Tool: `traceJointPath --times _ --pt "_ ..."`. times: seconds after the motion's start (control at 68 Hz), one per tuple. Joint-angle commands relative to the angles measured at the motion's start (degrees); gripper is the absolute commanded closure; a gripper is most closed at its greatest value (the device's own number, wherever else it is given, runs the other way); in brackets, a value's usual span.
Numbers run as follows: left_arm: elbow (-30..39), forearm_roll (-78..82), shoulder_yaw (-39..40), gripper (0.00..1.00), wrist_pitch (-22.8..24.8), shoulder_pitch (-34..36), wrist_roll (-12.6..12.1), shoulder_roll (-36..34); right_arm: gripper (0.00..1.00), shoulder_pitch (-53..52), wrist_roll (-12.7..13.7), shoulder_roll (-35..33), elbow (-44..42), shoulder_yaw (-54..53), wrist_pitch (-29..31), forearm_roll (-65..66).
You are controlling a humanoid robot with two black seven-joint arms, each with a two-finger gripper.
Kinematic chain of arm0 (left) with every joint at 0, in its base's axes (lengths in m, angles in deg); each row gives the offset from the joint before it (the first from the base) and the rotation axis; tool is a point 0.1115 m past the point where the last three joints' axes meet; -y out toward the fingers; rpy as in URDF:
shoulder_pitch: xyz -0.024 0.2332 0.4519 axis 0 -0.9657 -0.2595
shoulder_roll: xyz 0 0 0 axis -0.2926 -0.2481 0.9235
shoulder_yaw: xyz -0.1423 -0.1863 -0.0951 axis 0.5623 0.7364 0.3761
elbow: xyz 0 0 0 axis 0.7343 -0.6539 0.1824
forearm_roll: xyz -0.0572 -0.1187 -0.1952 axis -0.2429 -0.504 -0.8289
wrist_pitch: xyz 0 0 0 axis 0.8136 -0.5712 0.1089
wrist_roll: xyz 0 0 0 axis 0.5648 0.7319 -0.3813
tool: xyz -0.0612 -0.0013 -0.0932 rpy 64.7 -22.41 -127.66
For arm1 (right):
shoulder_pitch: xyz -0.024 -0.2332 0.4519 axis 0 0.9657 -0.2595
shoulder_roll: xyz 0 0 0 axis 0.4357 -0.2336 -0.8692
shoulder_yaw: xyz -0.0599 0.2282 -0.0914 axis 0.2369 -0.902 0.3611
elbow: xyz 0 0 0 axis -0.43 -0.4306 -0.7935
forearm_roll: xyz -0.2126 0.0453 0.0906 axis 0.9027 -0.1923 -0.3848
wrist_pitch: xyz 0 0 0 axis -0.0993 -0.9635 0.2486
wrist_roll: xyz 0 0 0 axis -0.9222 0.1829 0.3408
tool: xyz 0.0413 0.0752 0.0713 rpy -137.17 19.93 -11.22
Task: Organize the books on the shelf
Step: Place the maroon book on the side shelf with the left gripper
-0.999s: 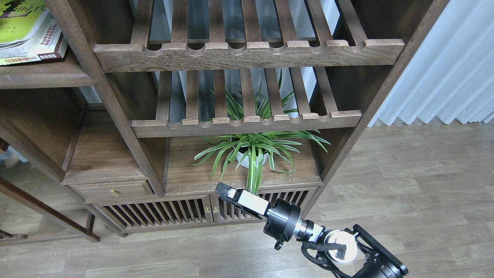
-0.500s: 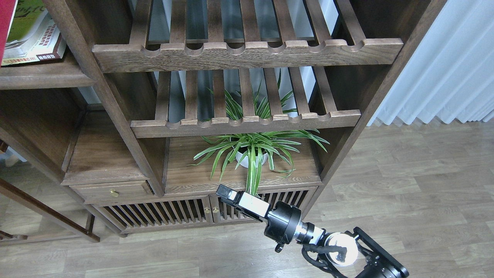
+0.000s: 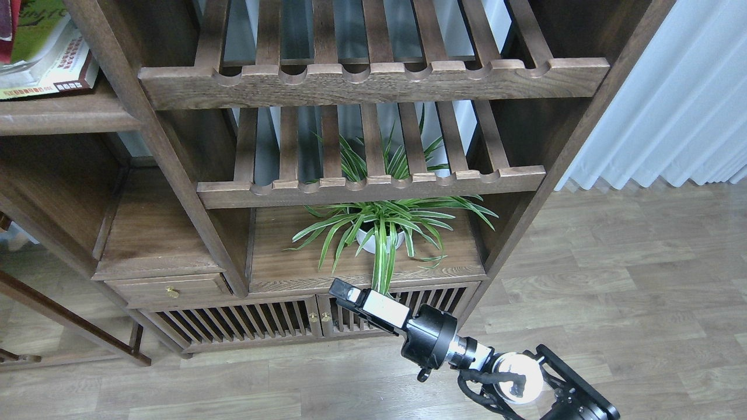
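Across most of the frame stands a tall dark brown wooden cabinet point(image 3: 175, 175). Centre: two slatted racks with scalloped front rails, upper rack point(image 3: 373, 81) above lower rack point(image 3: 373, 186). Right side of frame: pale pleated curtain point(image 3: 671, 99) hanging down to grey-brown wood plank floor point(image 3: 613, 274).

Upper left corner: flat dark brown shelf board with rounded front edge point(image 3: 64, 119). On it lies a stack of paperback books point(image 3: 52, 64), cut off by the frame edge. Topmost showing is a lime-yellow cover point(image 3: 38, 26); under it a white-edged book with a maroon spine corner point(image 3: 73, 79). A sliver of red cover point(image 3: 9, 29) shows at the very left edge, partly out of view; whether it rests on the stack cannot be told.

Lower centre compartment: green striped spider plant in a small white pot point(image 3: 382, 233), leaves spilling over the board edge.

Bottom right: right arm's black-and-white gripper point(image 3: 341, 290), pointing up-left, near the plant's hanging leaf tips, in front of the slatted cabinet doors point(image 3: 245, 321). Seen from the side and above; fingers not distinguishable, so open or closed cannot be told. Nothing seen held in it. Left arm not in view.
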Motion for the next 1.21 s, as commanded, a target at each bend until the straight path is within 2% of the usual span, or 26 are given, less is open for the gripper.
traceJointPath --times 0.0,0.323,0.397,0.412,0.5,0.632,0.691,0.779,0.882,0.999,1.19 --pt "-3.2 0.2 0.0 0.99 0.0 0.2 0.0 2.5 0.00 0.1 0.0 0.0 0.0 -0.1 0.0 0.0" --pt "-9.5 1.1 0.1 0.96 0.0 1.8 0.0 7.5 0.00 0.1 0.0 0.0 0.0 0.3 0.0 0.0" --pt "-9.9 1.3 0.1 0.79 0.0 2.0 0.0 7.9 0.00 0.1 0.0 0.0 0.0 0.3 0.0 0.0" --pt "-10.0 1.5 0.2 0.73 0.0 2.0 0.0 7.9 0.00 0.1 0.0 0.0 0.0 0.3 0.0 0.0" --pt "-10.3 3.1 0.3 0.56 0.0 2.5 0.0 7.9 0.00 0.1 0.0 0.0 0.0 0.3 0.0 0.0" --pt "-11.3 5.2 0.7 0.43 0.0 3.4 0.0 7.9 0.00 0.0 0.0 0.0 0.0 0.3 0.0 0.0" --pt "-11.3 5.4 0.3 0.33 0.0 3.5 0.0 7.9 0.00 0.0 0.0 0.0 -0.1 0.5 0.0 0.1" --pt "-11.0 5.7 0.3 0.26 0.0 3.6 0.0 8.0 0.00 0.0 0.0 0.0 -0.1 0.6 0.0 0.1" --pt "-10.6 6.9 0.2 0.11 0.0 5.3 0.0 8.0 0.00 0.0 0.0 0.0 -0.2 0.6 0.0 0.1" --pt "-10.0 9.3 0.2 0.02 0.0 6.8 0.0 8.3 0.00 0.0 0.0 0.0 -0.1 0.5 0.0 0.1" --pt "-2.8 9.8 0.1 0.01 0.0 7.3 0.0 8.5 0.00 0.0 0.0 0.0 -0.2 0.6 0.0 0.1"
